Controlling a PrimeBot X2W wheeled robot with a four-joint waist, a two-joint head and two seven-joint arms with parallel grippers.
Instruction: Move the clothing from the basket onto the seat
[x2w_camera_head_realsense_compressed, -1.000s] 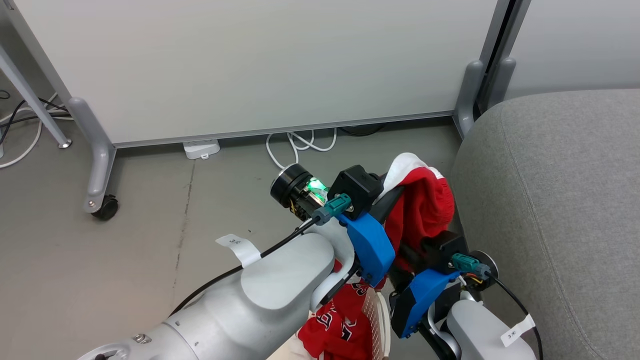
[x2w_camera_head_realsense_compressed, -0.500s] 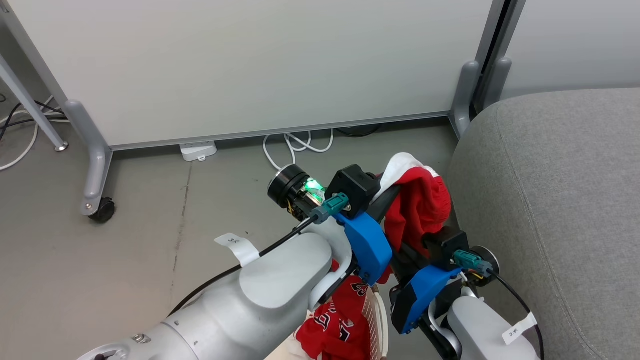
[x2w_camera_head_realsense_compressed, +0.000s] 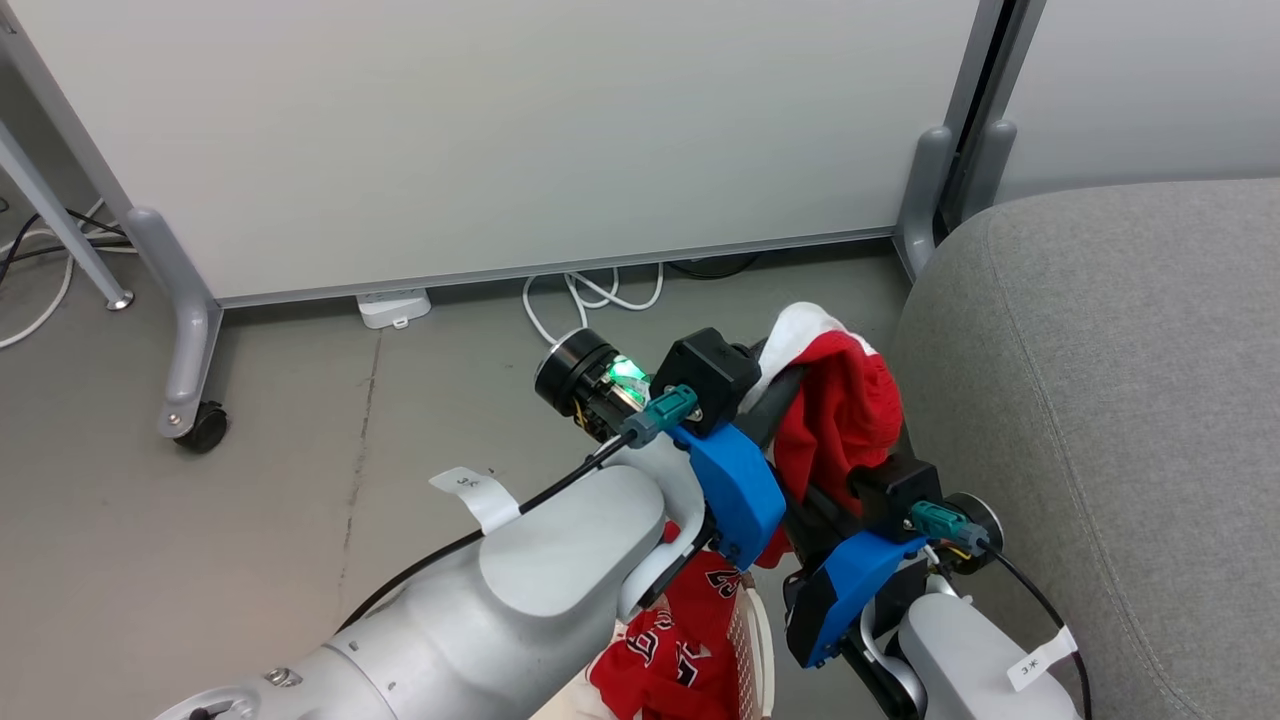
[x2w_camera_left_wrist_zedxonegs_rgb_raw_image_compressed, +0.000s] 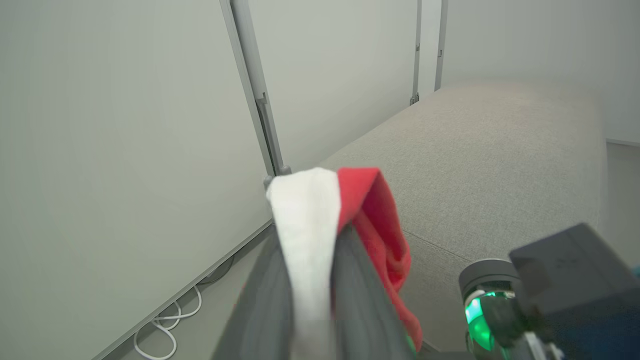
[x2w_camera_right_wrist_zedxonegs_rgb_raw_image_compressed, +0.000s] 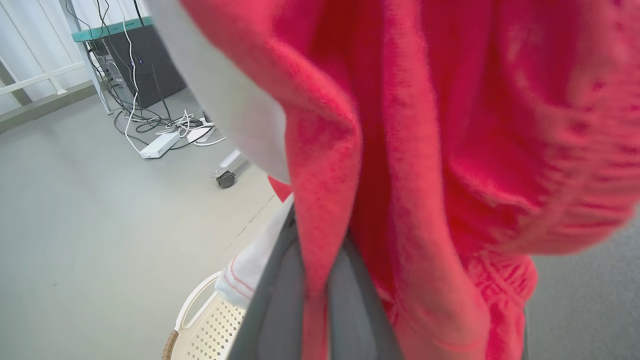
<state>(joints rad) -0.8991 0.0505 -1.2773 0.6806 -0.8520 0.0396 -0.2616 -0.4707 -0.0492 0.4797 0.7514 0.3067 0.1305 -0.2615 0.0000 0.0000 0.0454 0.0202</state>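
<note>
A soft, knit-textured red garment (x2w_camera_head_realsense_compressed: 845, 410) with a white band hangs bunched just left of the rounded grey woven seat (x2w_camera_head_realsense_compressed: 1100, 400), its long axis running far to near (near end over the perforated cream basket (x2w_camera_head_realsense_compressed: 745, 630)). The left gripper (x2w_camera_left_wrist_zedxonegs_rgb_raw_image_compressed: 312, 240) pinches the white band, and the right gripper (x2w_camera_right_wrist_zedxonegs_rgb_raw_image_compressed: 320, 250) is clamped on red cloth.

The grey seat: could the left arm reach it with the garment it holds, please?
Probably yes. The left gripper, shut on the red and white garment, hangs beside the seat with nothing between them. The right gripper pinches the same garment, so both should move together.
</note>
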